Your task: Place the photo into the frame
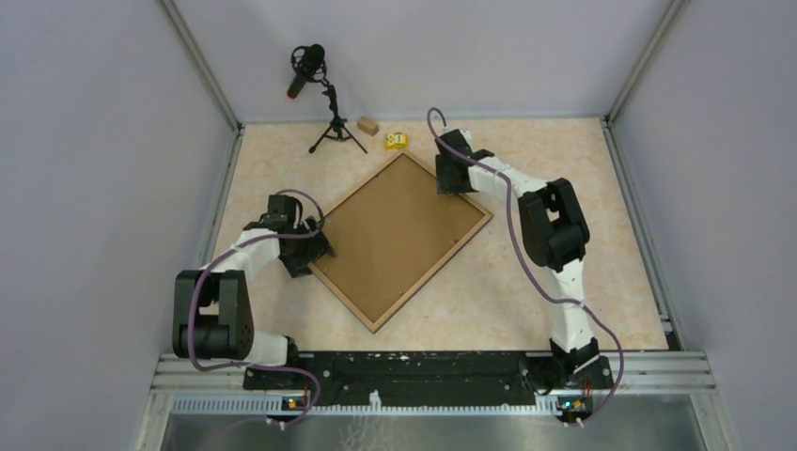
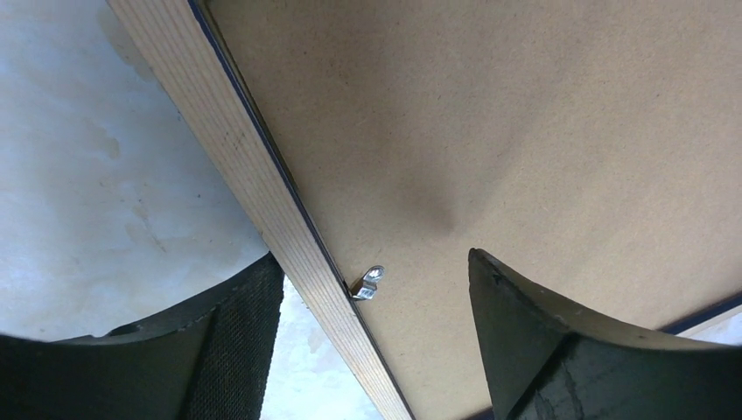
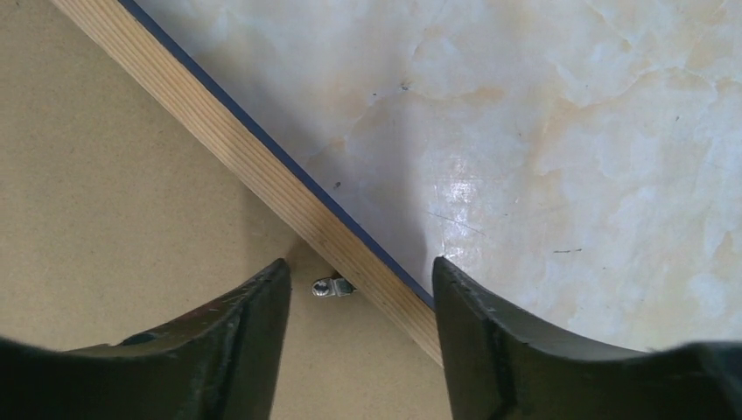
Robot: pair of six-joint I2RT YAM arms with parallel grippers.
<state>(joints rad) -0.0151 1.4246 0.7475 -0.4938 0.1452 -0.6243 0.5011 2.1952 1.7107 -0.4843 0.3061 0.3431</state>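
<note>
Light wood rims the frame point(image 1: 432, 275), which lies face down as a diamond in the middle of the surface point(image 1: 564, 282), with a brown board point(image 1: 399, 235) filling its back. The photo does not show, so I cannot tell whether it sits beneath. The frame looks light, stiff and thin, best taken by the rim. A metal clip point(image 2: 367, 283) sits inside the rim. At 9 o'clock the left claw point(image 2: 374, 262) straddles the rim, spread; at 1 o'clock the right claw point(image 3: 359, 262) does likewise, neither pinching

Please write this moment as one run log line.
frame: flat, backing board up | left tool: open, astride frame | right tool: open, astride frame
</note>
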